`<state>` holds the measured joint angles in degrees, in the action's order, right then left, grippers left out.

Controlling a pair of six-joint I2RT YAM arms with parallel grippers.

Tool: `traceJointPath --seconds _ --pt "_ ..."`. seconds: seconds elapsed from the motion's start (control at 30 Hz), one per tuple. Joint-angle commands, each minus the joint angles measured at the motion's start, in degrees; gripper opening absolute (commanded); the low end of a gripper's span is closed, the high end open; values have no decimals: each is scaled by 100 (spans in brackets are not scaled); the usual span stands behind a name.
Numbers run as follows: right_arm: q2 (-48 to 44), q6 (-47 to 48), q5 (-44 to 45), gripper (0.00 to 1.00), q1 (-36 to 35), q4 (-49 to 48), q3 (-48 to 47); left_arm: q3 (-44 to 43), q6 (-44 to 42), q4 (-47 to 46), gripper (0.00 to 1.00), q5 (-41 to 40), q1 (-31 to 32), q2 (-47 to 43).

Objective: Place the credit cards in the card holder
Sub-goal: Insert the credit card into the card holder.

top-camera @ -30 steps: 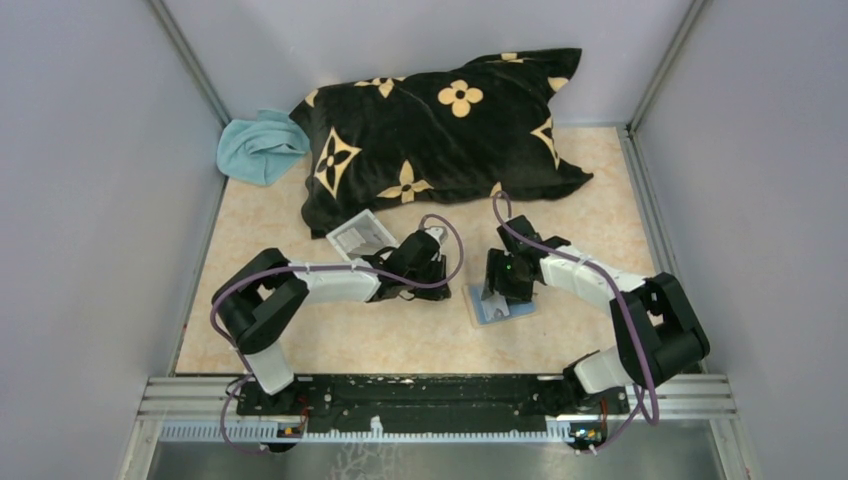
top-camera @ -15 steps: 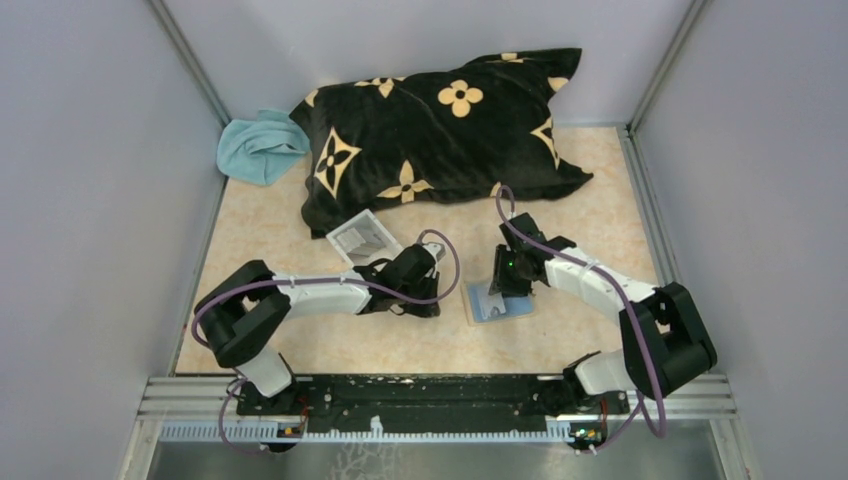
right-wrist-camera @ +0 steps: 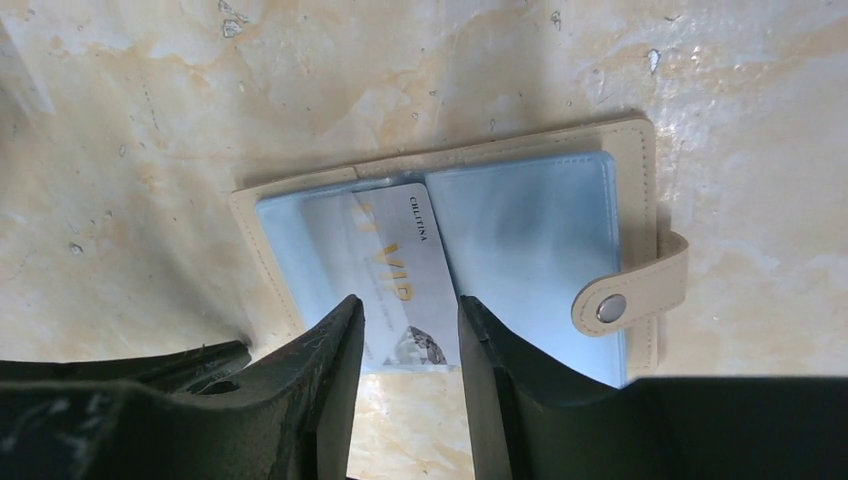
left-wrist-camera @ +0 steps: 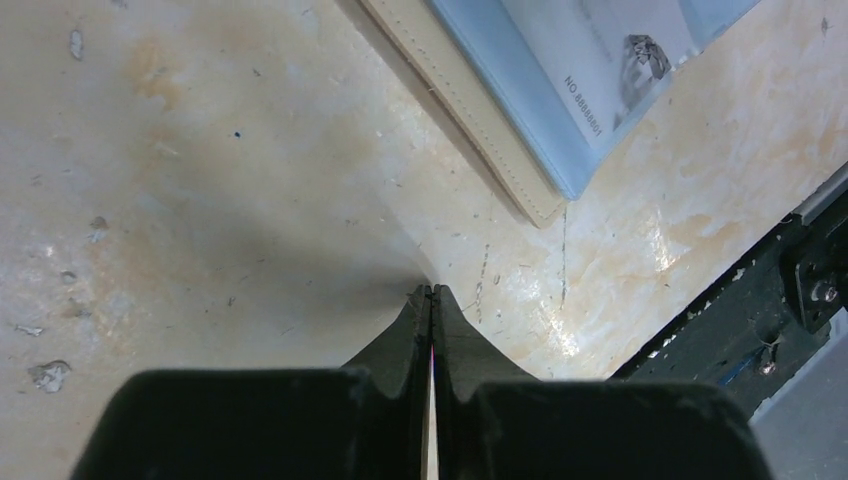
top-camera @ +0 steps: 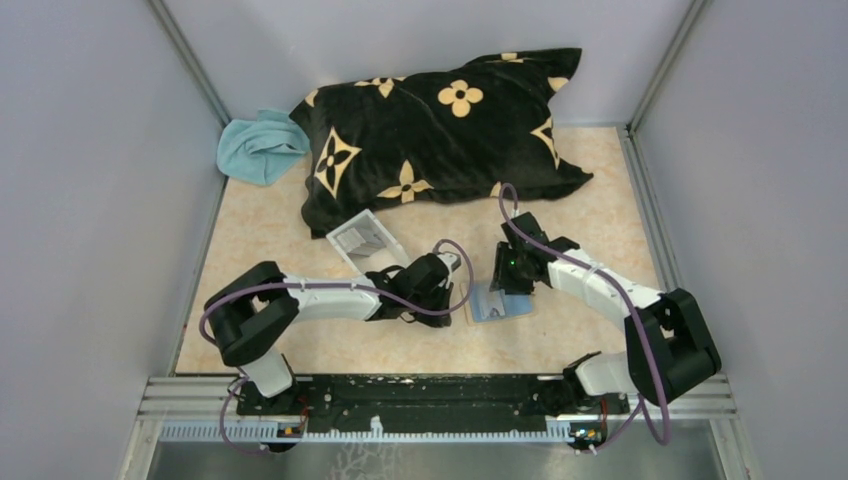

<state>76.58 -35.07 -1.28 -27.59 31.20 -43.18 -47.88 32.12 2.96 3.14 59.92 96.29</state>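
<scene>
The card holder [right-wrist-camera: 450,160] lies open on the table, tan rimmed with light blue pockets, its tab and snap stud [right-wrist-camera: 610,308] to the right. A pale credit card [right-wrist-camera: 400,250] printed "VIP" sits partly in the left pocket, its near end sticking out. My right gripper [right-wrist-camera: 408,305] is open just above it, a finger on each side of that end. My left gripper [left-wrist-camera: 432,292] is shut with nothing seen in it, tips low over bare table a little short of the card holder's corner [left-wrist-camera: 470,120]. From above, the left gripper [top-camera: 455,280] and right gripper [top-camera: 506,285] flank the card holder [top-camera: 497,305].
A clear shallow tray [top-camera: 362,240] lies behind the left arm. A black pillow with tan flowers [top-camera: 440,135] and a teal cloth [top-camera: 258,148] fill the back. Grey walls close both sides; a black metal rail [top-camera: 430,395] runs along the near edge.
The left arm has moved towards the near edge and its jaws have closed. The right gripper's jaws have narrowed around the card's end.
</scene>
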Motion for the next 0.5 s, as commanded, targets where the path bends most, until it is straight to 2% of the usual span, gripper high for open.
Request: traceJointPath --seconds 0.0,0.03,0.2,0.47 --pt "-316 18 267 38 -22 -26 -99 41 -110 504 4 -192 64 434" --pt "-325 20 314 35 -18 -20 -95 15 -109 511 4 -211 64 481" --pt "-223 5 598 1 -18 73 -61 -116 -109 474 1 -264 64 696" --pt "107 24 690 0 -19 -43 48 -321 -198 486 0 -347 59 1055"
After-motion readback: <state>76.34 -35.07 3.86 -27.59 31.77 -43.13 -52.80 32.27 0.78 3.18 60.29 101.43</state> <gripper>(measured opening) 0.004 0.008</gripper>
